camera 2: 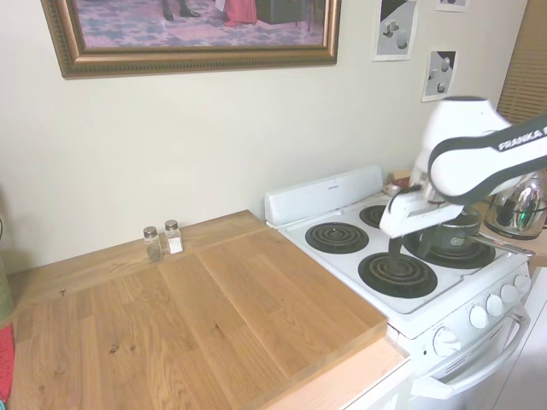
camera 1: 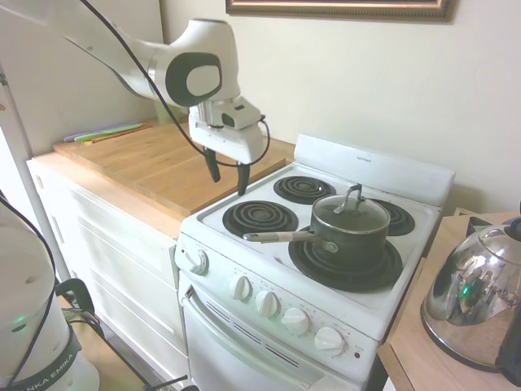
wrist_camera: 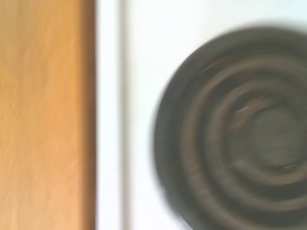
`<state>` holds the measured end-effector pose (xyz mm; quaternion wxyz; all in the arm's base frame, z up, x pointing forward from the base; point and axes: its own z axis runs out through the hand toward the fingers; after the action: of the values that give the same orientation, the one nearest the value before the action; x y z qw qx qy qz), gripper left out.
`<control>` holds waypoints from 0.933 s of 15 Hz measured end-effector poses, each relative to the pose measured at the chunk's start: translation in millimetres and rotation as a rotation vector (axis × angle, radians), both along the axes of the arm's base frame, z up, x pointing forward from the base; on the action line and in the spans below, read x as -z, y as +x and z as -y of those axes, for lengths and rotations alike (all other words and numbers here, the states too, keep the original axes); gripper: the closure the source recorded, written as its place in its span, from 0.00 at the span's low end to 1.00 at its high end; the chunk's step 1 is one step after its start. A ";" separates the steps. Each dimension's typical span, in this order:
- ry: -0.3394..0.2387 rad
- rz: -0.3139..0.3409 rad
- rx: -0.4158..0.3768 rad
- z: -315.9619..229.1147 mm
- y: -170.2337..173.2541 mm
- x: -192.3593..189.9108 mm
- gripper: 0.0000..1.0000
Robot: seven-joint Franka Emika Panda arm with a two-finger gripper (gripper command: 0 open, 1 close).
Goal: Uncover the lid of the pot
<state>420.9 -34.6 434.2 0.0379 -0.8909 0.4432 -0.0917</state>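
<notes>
Your tool [camera 1: 227,175] hangs open and empty, fingers pointing down, above the left edge of the white stove [camera 1: 269,269], over the seam with the wooden counter [camera 1: 138,167]. The pot [camera 1: 350,232] sits on the near right coil burner [camera 1: 346,267], long handle pointing left, well apart from the tool. The glass lid [camera 1: 352,212] rests on it. A chrome kettle [camera 1: 476,297] stands far right.

— From where is the stove [camera 1: 326,269] seen in the first exterior view?
— From its front corner, looking toward the wall.

— And the second?
— Across the bench [camera 2: 197,316], from further left; the stove [camera 2: 342,256] is shared.

— The wrist view?
— Straight down, close and blurred, onto a burner [wrist_camera: 240,134].
</notes>
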 end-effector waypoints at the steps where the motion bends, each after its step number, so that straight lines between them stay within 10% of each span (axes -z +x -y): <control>1: 0.000 0.036 0.013 19.0 -5.0 -16.0 0.00; 10: -0.013 0.208 0.110 205.7 -27.3 -56.0 0.00; 11: -0.026 0.215 0.123 214.1 -21.4 -53.3 1.00; 14: -0.026 0.223 0.106 231.1 -1.8 -45.0 1.00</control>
<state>419.1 -265.6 479.2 0.0707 -0.8510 0.4813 -0.1979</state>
